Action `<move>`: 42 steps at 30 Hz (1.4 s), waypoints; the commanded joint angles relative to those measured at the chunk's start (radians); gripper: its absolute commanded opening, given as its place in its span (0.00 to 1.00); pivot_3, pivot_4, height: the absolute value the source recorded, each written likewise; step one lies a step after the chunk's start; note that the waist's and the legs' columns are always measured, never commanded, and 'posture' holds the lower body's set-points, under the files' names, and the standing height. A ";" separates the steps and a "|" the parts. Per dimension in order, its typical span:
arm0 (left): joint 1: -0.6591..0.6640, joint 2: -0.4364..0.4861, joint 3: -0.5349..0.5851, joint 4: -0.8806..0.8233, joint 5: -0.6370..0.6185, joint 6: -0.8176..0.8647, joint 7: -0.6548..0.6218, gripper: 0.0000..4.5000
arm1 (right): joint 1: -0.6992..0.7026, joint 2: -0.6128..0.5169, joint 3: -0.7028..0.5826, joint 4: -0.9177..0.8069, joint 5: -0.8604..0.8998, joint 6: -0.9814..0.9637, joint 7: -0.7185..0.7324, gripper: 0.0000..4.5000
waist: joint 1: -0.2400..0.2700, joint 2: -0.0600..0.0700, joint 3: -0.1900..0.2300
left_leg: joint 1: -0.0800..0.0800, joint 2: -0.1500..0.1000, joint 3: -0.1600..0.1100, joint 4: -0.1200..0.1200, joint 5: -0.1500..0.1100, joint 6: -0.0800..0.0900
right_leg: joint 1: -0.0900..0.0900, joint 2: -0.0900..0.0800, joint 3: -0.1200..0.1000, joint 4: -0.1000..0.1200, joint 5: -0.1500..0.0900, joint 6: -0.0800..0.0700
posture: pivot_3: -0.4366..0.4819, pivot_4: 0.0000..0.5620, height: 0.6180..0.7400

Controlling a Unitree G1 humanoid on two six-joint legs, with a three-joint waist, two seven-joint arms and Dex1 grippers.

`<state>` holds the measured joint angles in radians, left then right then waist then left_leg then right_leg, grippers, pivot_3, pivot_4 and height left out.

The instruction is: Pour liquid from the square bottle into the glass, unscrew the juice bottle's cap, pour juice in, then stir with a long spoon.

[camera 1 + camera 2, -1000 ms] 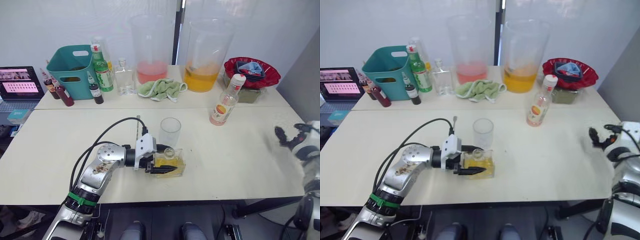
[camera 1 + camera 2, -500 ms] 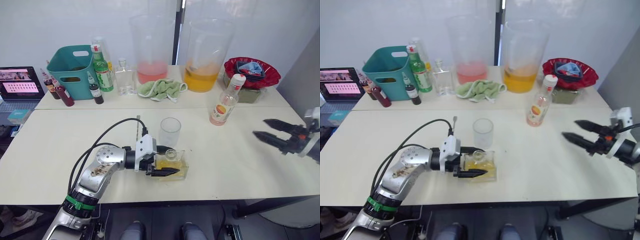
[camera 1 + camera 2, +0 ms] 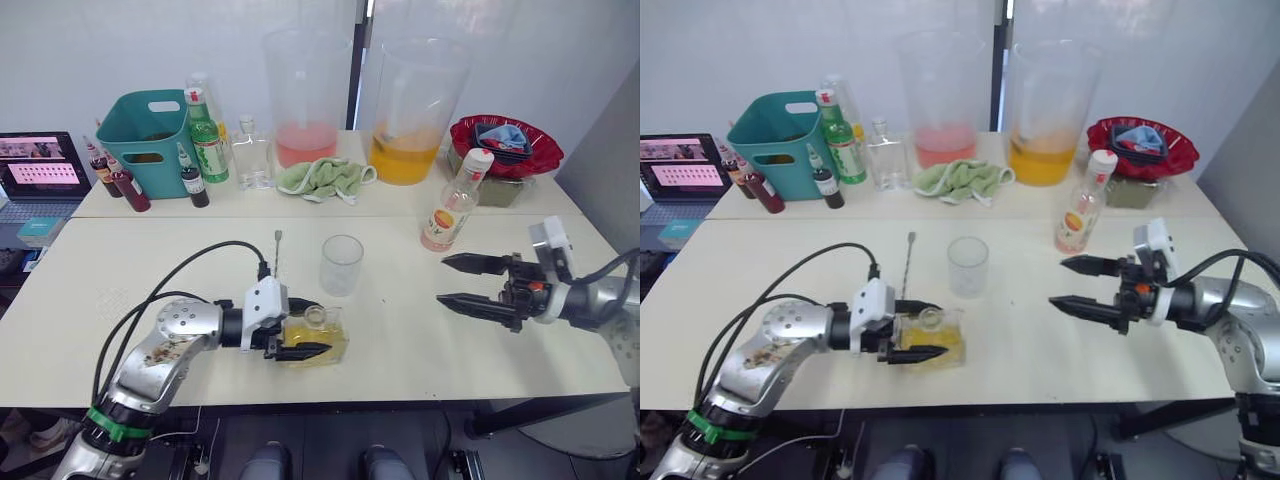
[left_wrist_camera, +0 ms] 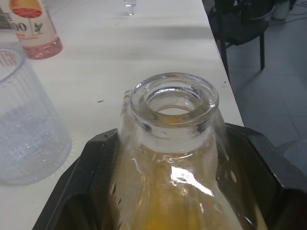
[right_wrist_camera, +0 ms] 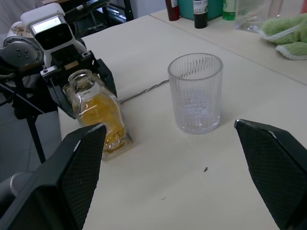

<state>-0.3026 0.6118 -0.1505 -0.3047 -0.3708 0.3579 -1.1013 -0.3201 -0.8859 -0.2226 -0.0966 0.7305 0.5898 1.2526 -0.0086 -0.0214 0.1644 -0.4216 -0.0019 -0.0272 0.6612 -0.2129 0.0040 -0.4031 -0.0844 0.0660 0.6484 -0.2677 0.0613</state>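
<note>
From the head views, your left tool (image 3: 300, 340) is gripping the square bottle (image 3: 318, 337), which is standing upright on the bench (image 3: 140, 270) near the front edge, its neck open. The glass (image 3: 341, 265) is standing just behind the bottle, apart from it. The long spoon (image 3: 274, 256) is lying flat on the bench to the left of the glass. Your right tool (image 3: 462, 282) is hanging over the bench on the right with its two black fingers spread wide and nothing between them, pointing toward the glass. The juice bottle (image 3: 452, 207) is standing upright behind that tool, its cap (image 3: 477, 160) on.

In the left wrist view, you are looking at the square bottle's open mouth (image 4: 173, 100) between the tool's black fingers (image 4: 93, 163), which are pressing on both sides of it, yellow liquid showing inside. The glass (image 4: 26, 129) is sitting just beside it.

In the right wrist view, the wide-spread fingers (image 5: 86, 158) are framing the glass (image 5: 195, 92), with the square bottle (image 5: 98, 112) held in the left tool (image 5: 76, 79) nearby.
</note>
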 commanded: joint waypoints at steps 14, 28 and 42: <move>-0.259 0.265 0.306 0.012 -0.175 0.200 0.035 0.62 | -0.064 0.027 0.058 0.042 -0.024 -0.014 0.044 1.00 | 0.001 -0.002 0.002 | -0.001 0.000 0.000 0.000 -0.001 0.001 | -0.001 0.000 -0.001 0.000 0.000 0.000 | 0.48 0.27 1.00; -0.571 0.116 0.078 0.314 0.127 0.041 0.163 0.62 | -0.026 0.055 0.030 -0.014 -0.021 0.023 -0.036 1.00 | 0.000 -0.004 0.002 | -0.002 -0.001 0.000 0.000 -0.001 0.001 | -0.002 0.001 -0.001 0.001 0.000 0.000 | 0.48 0.27 1.00; -0.699 -0.048 -0.068 0.628 0.448 -0.328 0.329 0.62 | 0.050 0.050 -0.035 -0.066 -0.008 0.035 -0.112 1.00 | 0.007 -0.004 0.003 | -0.004 -0.001 0.000 0.000 0.000 0.001 | -0.003 0.000 -0.001 0.001 0.000 0.000 | 0.48 0.27 1.00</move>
<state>-0.9382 0.5616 -0.2391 0.3410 0.0553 0.1006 -0.8112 -0.2648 -0.8207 -0.2150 -0.1289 0.6929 0.6193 1.1457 -0.0021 -0.0254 0.1671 -0.4250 -0.0031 -0.0271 0.6618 -0.2134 0.0048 -0.4057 -0.0840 0.0648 0.6494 -0.2676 0.0614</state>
